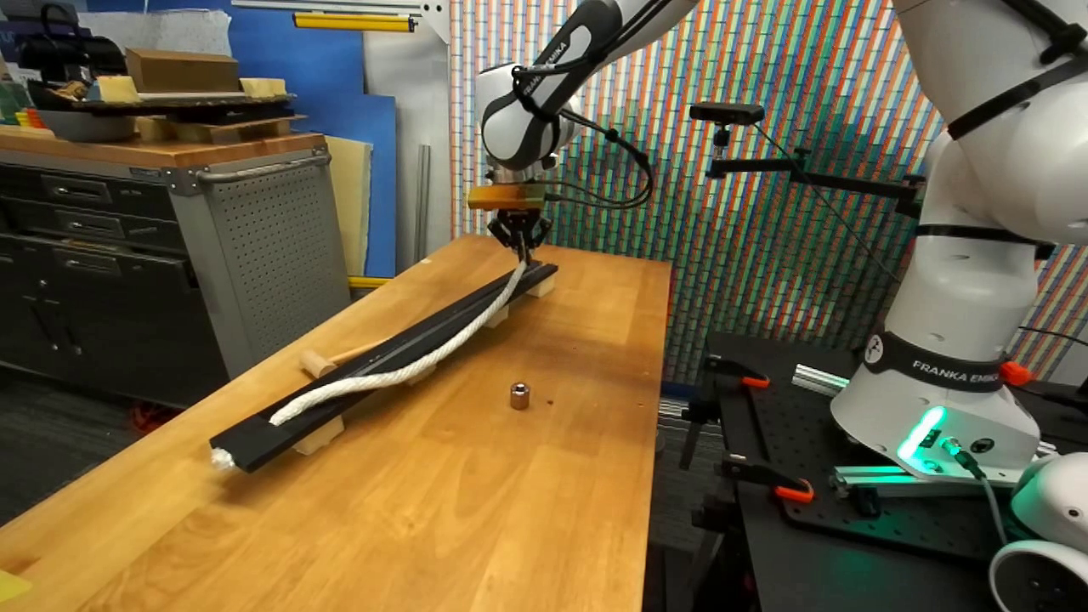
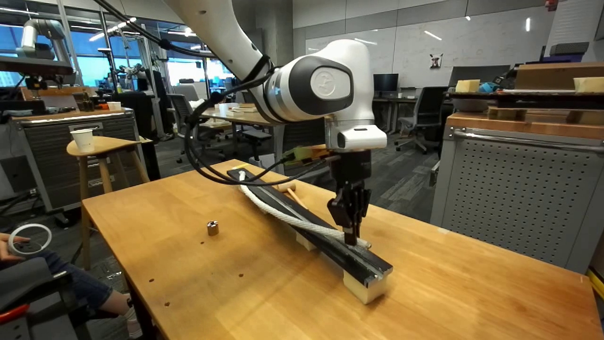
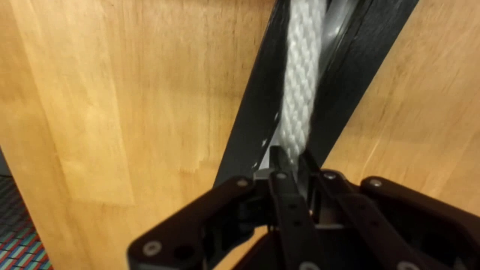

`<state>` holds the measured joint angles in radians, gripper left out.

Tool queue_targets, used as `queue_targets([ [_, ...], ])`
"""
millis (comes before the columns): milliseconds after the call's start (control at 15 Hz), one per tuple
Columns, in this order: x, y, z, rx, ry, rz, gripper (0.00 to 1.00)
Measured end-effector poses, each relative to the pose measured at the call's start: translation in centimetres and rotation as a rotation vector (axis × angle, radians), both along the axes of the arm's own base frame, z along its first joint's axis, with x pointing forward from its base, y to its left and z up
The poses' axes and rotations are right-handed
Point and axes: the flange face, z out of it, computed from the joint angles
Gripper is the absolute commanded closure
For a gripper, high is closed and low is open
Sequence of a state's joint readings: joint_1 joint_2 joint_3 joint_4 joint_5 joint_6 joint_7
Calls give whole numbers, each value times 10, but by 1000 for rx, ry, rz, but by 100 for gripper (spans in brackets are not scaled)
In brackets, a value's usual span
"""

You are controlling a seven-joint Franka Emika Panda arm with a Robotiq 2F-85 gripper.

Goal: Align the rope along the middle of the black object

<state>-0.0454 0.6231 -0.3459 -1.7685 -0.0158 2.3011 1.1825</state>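
This is a robotics lab: a Franka arm (image 1: 977,297) stands on a perforated black mounting plate (image 1: 926,525), and a second robot arm (image 2: 53,30) shows in the background of an exterior view. The drawered tool cabinet (image 1: 140,280) suggests a workshop; the whiteboard (image 2: 495,47), monitor (image 2: 386,82) and office chair (image 2: 430,105), an office.

In an exterior view, we are looking along a tan wooden table (image 1: 510,527) toward a multicoloured striped wall (image 1: 799,76) and, in an exterior view, facing back, nearer the black two-fingered gripper (image 2: 351,237). In both exterior views, we are seeing the long black bar (image 1: 255,433); in the wrist view, one stretch from just above.
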Motion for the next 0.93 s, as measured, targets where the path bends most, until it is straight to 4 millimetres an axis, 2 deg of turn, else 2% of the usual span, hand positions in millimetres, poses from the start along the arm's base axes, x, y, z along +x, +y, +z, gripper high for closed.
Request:
queue_targets([
  [333,-14,-27,-1,2,25,-131,97],
  [933,-5,-27,-1,1,40,-176,97],
])
